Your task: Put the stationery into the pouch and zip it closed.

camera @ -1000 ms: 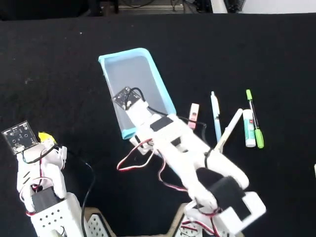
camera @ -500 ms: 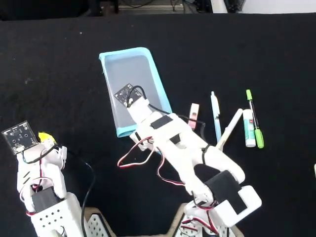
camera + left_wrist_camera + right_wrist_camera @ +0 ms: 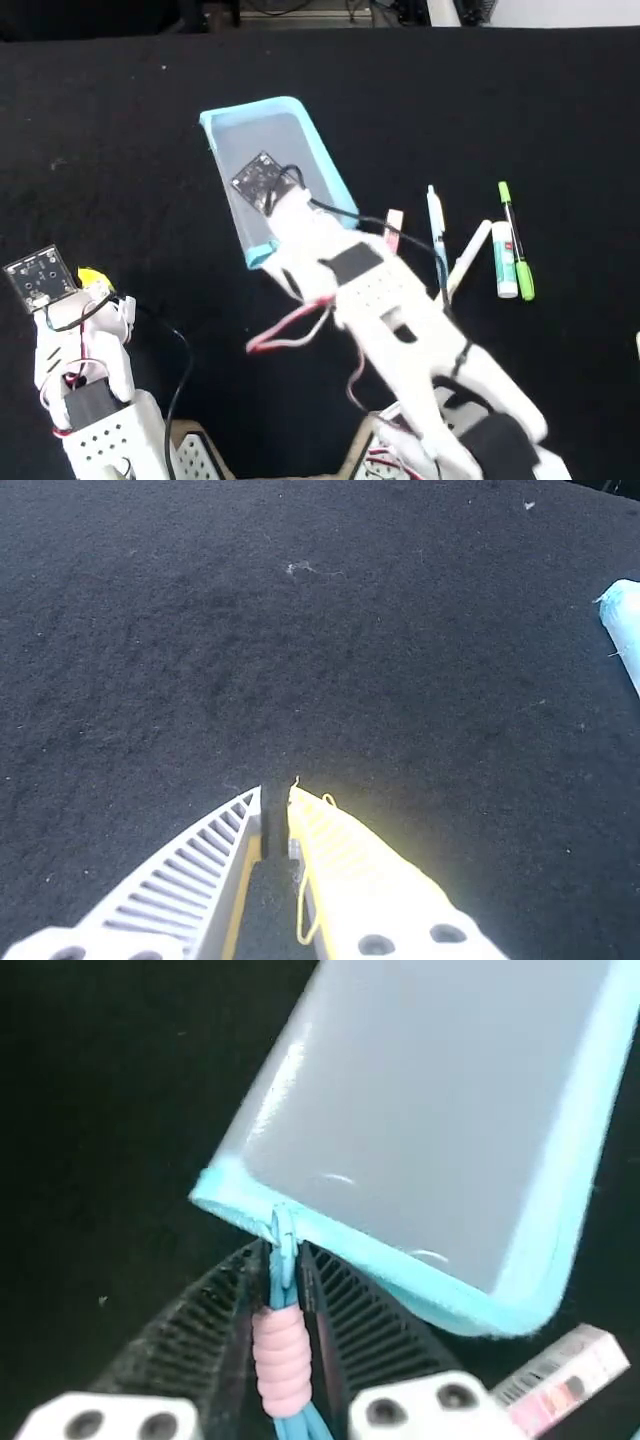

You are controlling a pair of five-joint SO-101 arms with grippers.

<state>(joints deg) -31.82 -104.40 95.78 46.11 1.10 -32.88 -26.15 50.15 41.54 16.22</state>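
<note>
Left gripper (image 3: pixel 276 792) is sitting at the near left of the black desk (image 3: pixel 520 110), pointing down at bare cloth. Its jaws are nearly closed, a narrow gap between the tips.

Right arm is stretching from the near edge diagonally toward the middle of the desk.

Stationery is lying on the desk outside the pouch (image 3: pixel 262 140), to the right of that arm:
- pink eraser (image 3: pixel 393 230), just beside the arm
- blue pen (image 3: pixel 436 225)
- white pen (image 3: pixel 470 255), its near end running under the arm
- glue stick (image 3: pixel 503 262)
- green pen (image 3: pixel 516 245), right against the glue stick

Right gripper (image 3: pixel 283 1260) is sitting at the near short end of the pouch. Its jaws are clamping the zipper pull (image 3: pixel 277 1348), a pink ribbed bead on a blue cord, right at the corner seam.

Pouch is lying flat near mid-desk, grey face up with light-blue edging, and is angling away toward the far left.
</note>
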